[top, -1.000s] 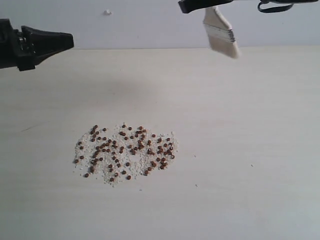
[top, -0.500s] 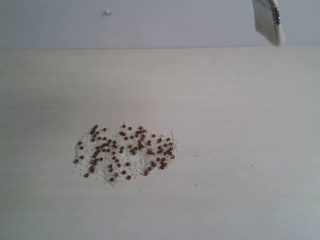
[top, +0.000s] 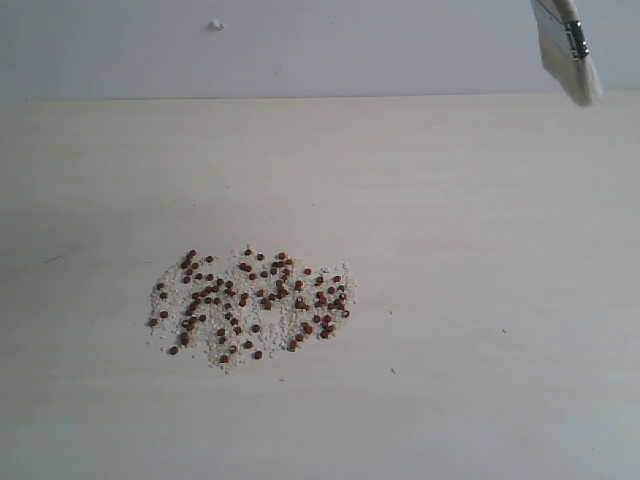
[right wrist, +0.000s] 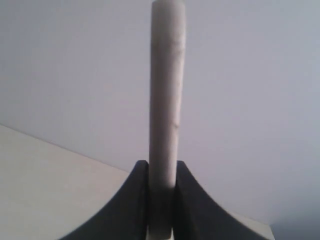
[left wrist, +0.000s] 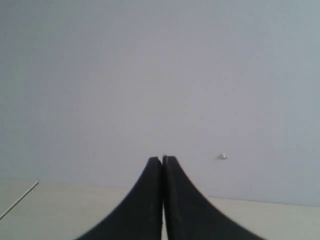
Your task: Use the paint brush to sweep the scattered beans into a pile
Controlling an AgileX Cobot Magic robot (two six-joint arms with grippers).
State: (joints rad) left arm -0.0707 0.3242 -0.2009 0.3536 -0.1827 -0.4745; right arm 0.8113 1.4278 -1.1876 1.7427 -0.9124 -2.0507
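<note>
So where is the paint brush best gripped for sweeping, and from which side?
By the handle, from its narrow edge, jaws on the two flat faces, as the right gripper holds the paint brush: flat faces likely resist twisting, and the bristles hang free below.

A: How did the room look?
B: There was a wide table of pale cream wood with fine grain (top: 480,200), and behind it stood a plain light grey-blue wall (top: 320,55).
A: Was something on the wall?
B: Yes, a small white speck (top: 215,25). The table had one thin dark scratch (top: 62,256), at the left in the exterior view. The light was soft and even.
</note>
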